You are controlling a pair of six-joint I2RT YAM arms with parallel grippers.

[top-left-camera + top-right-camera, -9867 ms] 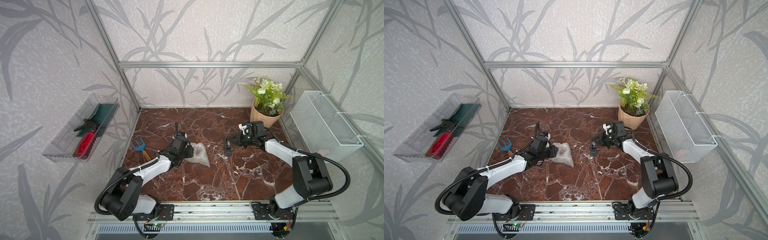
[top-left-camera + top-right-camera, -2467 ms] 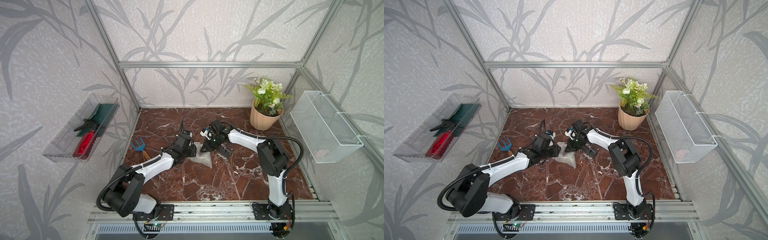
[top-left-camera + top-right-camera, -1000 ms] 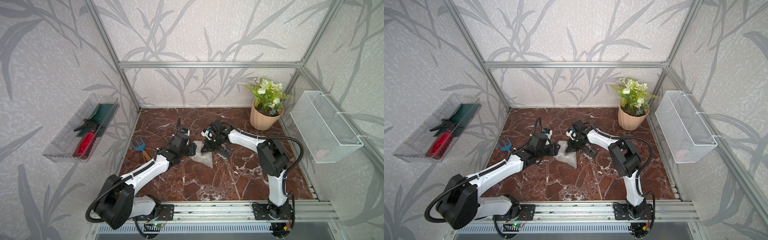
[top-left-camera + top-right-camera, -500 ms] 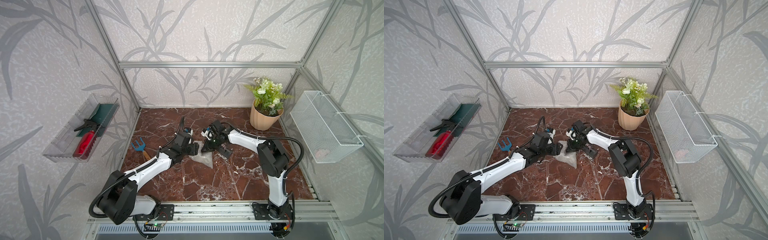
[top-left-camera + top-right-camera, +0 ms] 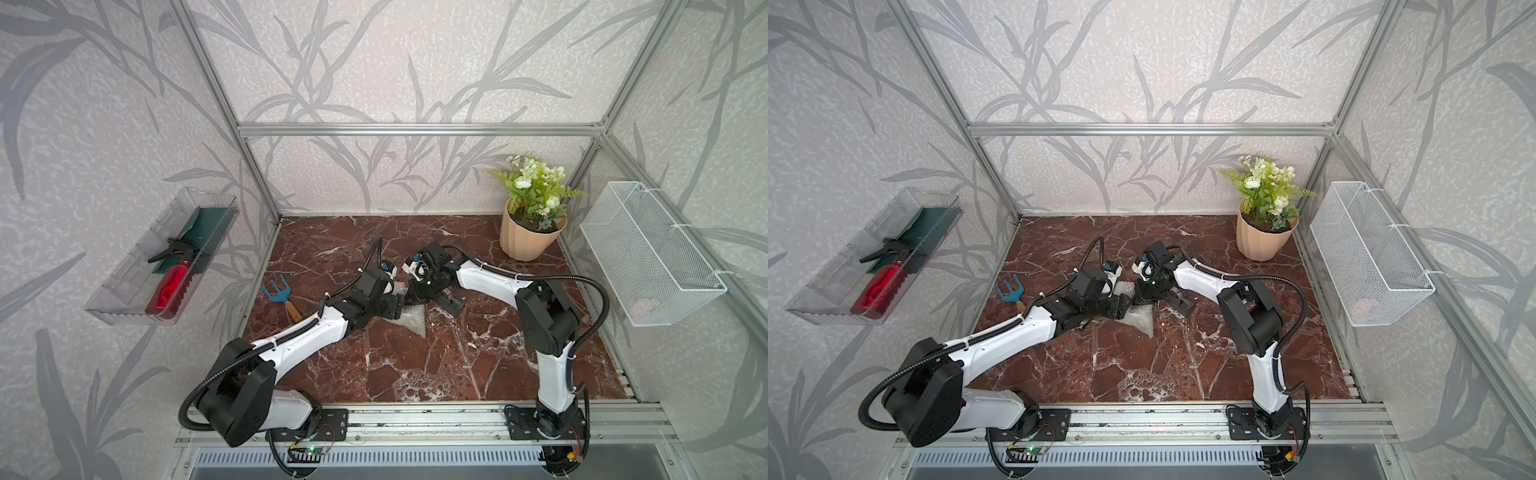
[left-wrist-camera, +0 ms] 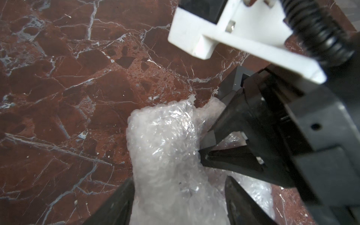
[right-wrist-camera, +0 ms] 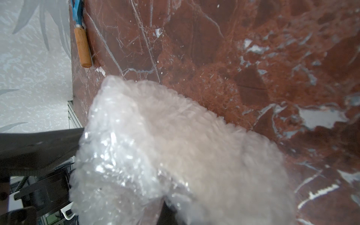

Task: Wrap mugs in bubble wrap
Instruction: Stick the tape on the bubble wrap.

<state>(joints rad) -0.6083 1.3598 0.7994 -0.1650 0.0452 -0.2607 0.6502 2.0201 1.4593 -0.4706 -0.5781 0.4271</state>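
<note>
Straddling the bubble wrap (image 5: 411, 320) bundle at frame centre on the surface (image 5: 415, 365), left gripper (image 6: 178, 196) stands apart; right gripper (image 6: 204, 153), closed, probably pinches its upper-right edge. Mug unseen, presumably inside.

Nothing readable through the wrap (image 6: 165, 152): crumpled, cloudy, contents hidden in every view. In the right wrist view, blurred and very close, covering the tips of the right gripper (image 6: 203, 148). Finger bases of the left gripper (image 6: 180, 185) cut off at the picture's edge. In both top views, too small and crowded to tell where tips meet wrap. Head of the rake (image 7: 82, 46) cut off by the edge. Too small to name: pink speck (image 5: 642, 308) in basket (image 5: 615, 232), dark block (image 5: 455, 305).
</note>
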